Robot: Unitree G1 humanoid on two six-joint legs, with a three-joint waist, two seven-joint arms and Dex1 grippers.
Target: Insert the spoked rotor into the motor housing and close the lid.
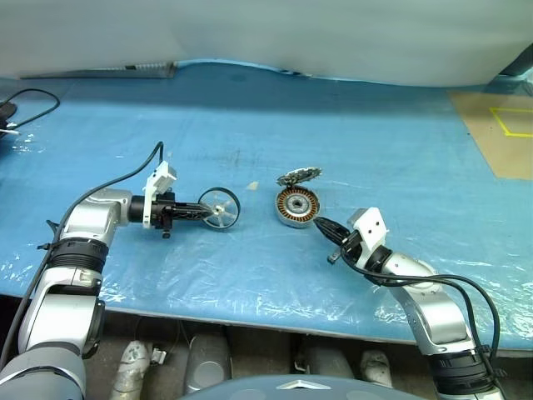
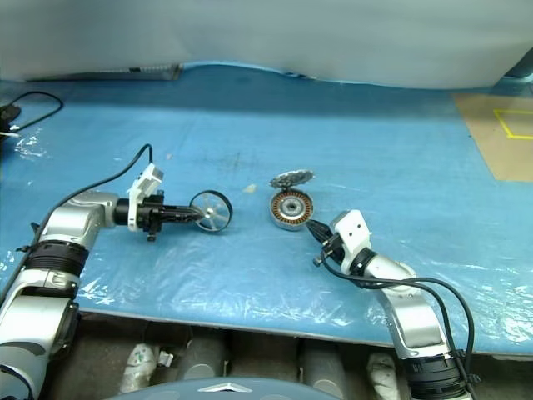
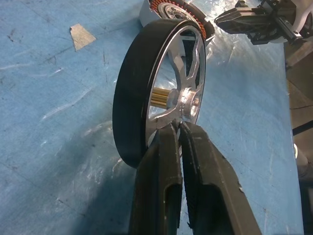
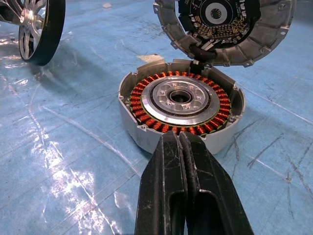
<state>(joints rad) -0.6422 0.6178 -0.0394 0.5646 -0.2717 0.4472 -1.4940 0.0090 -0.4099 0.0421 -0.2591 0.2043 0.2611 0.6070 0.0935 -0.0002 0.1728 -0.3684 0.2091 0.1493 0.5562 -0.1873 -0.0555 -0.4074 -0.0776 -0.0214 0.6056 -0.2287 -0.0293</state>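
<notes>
The spoked rotor (image 1: 221,207) is a silver wheel with a dark rim, held upright on edge just left of the motor housing (image 1: 297,206). My left gripper (image 1: 208,212) is shut on one of its spokes beside the hub (image 3: 188,105). The housing lies flat with its copper windings (image 4: 146,112) facing up. Its lid (image 1: 299,176) stands open behind it, toothed inside showing (image 4: 225,29). My right gripper (image 1: 319,223) is shut and empty, its tip (image 4: 178,137) just short of the housing's near wall.
Blue plastic sheeting (image 1: 250,108) covers the table. A small tape scrap (image 1: 251,185) lies behind the rotor. A black cable (image 1: 33,104) runs at the far left. A tan board with yellow tape (image 1: 504,133) sits at the far right.
</notes>
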